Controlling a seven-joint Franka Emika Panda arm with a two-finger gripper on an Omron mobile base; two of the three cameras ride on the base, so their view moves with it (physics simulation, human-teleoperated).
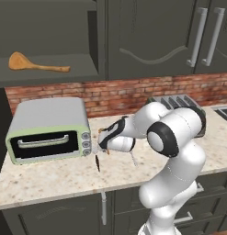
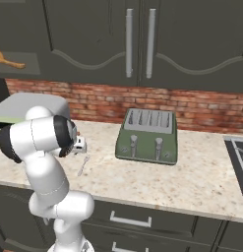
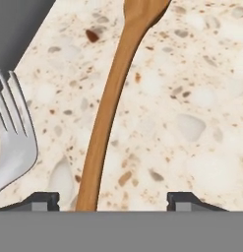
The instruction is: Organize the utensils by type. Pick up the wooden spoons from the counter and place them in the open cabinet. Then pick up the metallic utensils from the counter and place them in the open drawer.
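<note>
With the gripper (image 3: 113, 201) spread wide and empty, we hover low over the counter (image 3: 192, 98), tips either side of the slim wooden spoon's (image 3: 110, 108) handle, nothing clamped yet. The fork (image 3: 12, 133) lies just left of it in hand view, apart from the spoon. One broad wooden spoon (image 1: 34, 64) already sits on the open cabinet (image 1: 55, 69) shelf, so we judge we're on spoon no. 2. Next: drop straight down, close on the handle w/o nudging the fork, lift, carry up-left to the shelf.
</note>
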